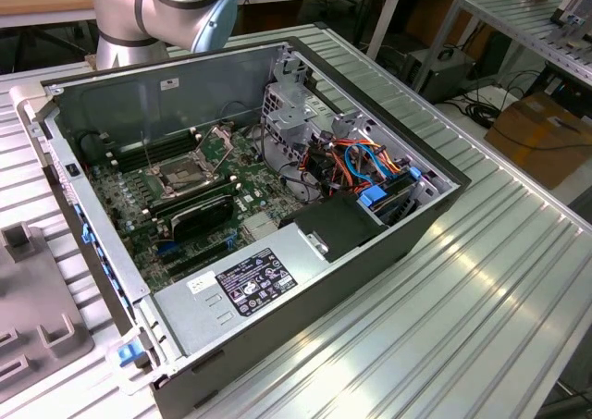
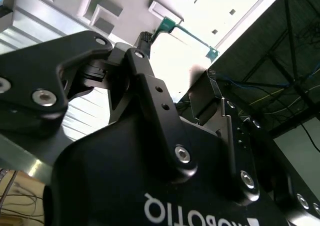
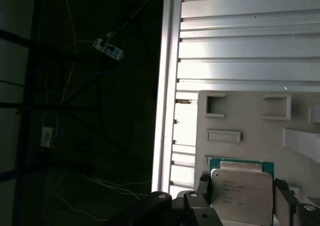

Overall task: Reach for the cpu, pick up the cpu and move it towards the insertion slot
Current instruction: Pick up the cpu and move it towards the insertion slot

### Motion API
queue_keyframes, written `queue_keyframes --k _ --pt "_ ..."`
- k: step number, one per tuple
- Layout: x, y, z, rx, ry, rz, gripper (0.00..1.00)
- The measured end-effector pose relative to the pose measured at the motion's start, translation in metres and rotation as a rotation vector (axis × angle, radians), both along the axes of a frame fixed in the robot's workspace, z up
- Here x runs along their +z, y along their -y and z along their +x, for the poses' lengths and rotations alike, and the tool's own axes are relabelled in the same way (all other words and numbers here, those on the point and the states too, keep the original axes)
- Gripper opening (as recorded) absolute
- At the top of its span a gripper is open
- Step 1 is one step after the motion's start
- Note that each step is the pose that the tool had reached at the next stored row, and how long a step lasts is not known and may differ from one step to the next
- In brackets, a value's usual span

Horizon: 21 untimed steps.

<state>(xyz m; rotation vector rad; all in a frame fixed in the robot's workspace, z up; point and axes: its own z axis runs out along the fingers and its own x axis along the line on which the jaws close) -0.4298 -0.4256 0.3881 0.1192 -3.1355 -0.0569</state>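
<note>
In the first wrist view the cpu (image 3: 240, 188), a silver-beige square with a green rim, sits between the two black fingers of my gripper (image 3: 241, 193). The fingers (image 3: 203, 185) stand against its opposite edges, so the gripper is shut on it, over a grey fixture plate (image 3: 240, 116). In the second wrist view the cpu's green edge (image 2: 186, 35) shows past a fingertip. The insertion slot (image 1: 188, 174), a shiny metal frame with a dark centre, lies on the motherboard inside the open computer case, in the exterior view's left half. The arm (image 1: 157, 7) is at the top of that view.
The case (image 1: 435, 174) holds a power supply (image 1: 250, 285), a tangle of blue and orange cables (image 1: 370, 165) and a drive cage. Memory slots flank the socket. A grey fixture (image 1: 37, 308) lies on the ribbed metal table (image 1: 444, 299) at the exterior view's left.
</note>
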Motion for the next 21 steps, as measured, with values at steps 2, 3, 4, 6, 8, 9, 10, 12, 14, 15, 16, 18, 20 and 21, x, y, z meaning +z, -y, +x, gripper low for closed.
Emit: queue_keyframes --k 2,3,4,6,8,9,10,12,14,15,16,18,20,21 --pt "0.0000 -0.0002 0.0054 0.000 0.0000 0.0001 0.55" --pt "0.0000 -0.0002 0.0115 0.000 -0.0001 0.0000 0.55" --pt "0.0000 -0.0002 0.0190 0.000 0.0000 0.0001 0.55" --pt "0.0000 -0.0002 0.0337 0.000 0.0000 0.0000 0.55" --pt "0.0000 -0.0002 0.0410 0.000 0.0000 0.0000 0.55" --pt "0.0000 -0.0002 0.0438 0.000 -0.0001 -0.0001 0.55" --pt "0.0000 -0.0002 0.0484 0.000 0.0001 -0.0001 0.55" --pt "0.0000 -0.0002 0.0614 0.000 0.0000 -0.0002 0.55" --pt "-0.0001 -0.0002 0.0684 0.000 0.0001 -0.0001 0.55" --pt "0.0000 -0.0002 0.0705 0.000 -0.0001 -0.0002 0.55" --pt "0.0000 -0.0002 0.0734 0.000 0.0000 -0.0002 0.55" --pt "0.0000 -0.0002 0.0797 0.000 0.0000 -0.0002 0.55" --pt "0.0000 -0.0002 0.0899 0.000 0.0000 -0.0002 0.55" --pt "0.0000 -0.0002 0.0922 0.000 0.0000 -0.0002 0.55"
